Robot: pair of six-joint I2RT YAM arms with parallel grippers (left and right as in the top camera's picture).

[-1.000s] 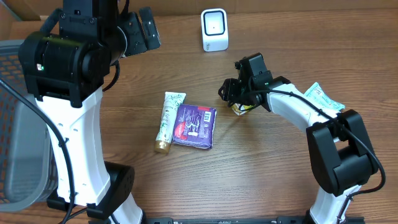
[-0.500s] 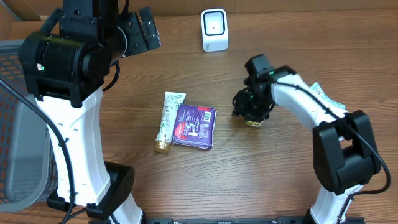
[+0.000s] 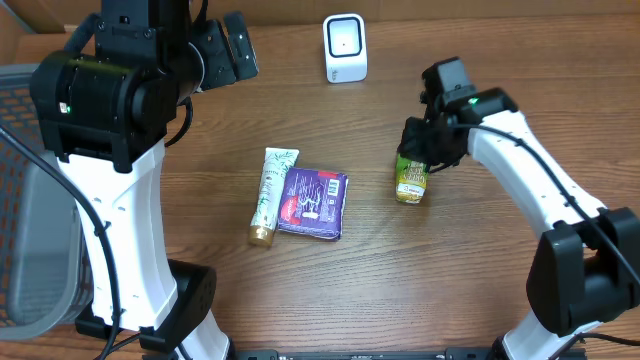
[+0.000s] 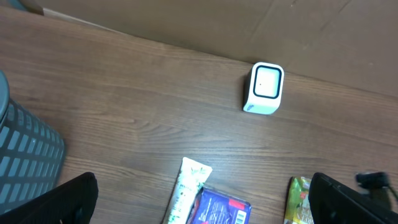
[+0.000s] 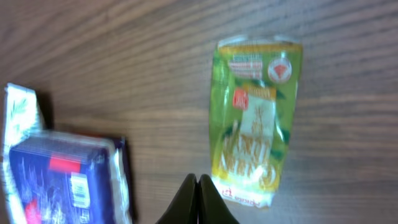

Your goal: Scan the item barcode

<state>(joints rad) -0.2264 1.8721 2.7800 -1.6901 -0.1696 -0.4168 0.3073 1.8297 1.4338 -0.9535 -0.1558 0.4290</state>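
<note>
1. Your right gripper (image 5: pixel 198 186) has its jaws pressed fully together, and nothing shows between them.
2. The green snack packet (image 5: pixel 255 124) lies flat on the wooden table (image 5: pixel 348 74). Its near corner is just beside the closed tips, to one side. You cannot tell whether they pinch its edge.
3. On the other side of those jaws lies a purple packet (image 5: pixel 68 180), touching a white tube (image 5: pixel 18 112) beyond it.
4. The white scanner (image 3: pixel 345 47) stands upright, well apart from the right jaws, towards the far edge of the table.
5. Your left gripper (image 4: pixel 202 186) is raised off the table with its jaws spread wide and holding nothing. The scanner sits ahead of them.
</note>
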